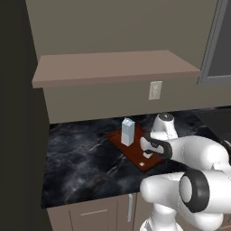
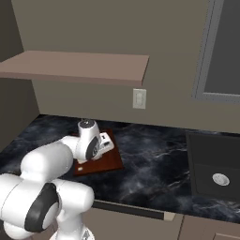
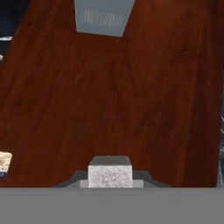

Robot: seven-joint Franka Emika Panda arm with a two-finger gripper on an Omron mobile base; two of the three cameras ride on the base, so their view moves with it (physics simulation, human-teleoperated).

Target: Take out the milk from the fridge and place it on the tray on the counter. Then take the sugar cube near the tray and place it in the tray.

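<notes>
While the white arm's two-finger gripper [image 3: 110, 181] hangs low over the flat reddish-brown rectangular tray [image 3: 131, 100], I find its dark tips pinching the tiny white sugar cube [image 3: 110, 174]. The pale grey-white gabled milk carton [image 1: 127, 131] stands upright on the tray's far half, on the black white-veined marble counter [image 1: 81, 158].

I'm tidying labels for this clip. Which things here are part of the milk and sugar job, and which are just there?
Part of the job:
milk, upright on the tray
tray
sugar cube, between the shut gripper's fingertips over the tray
counter

Just there:
wall shelf
wall outlet
sink, set into the counter
</notes>
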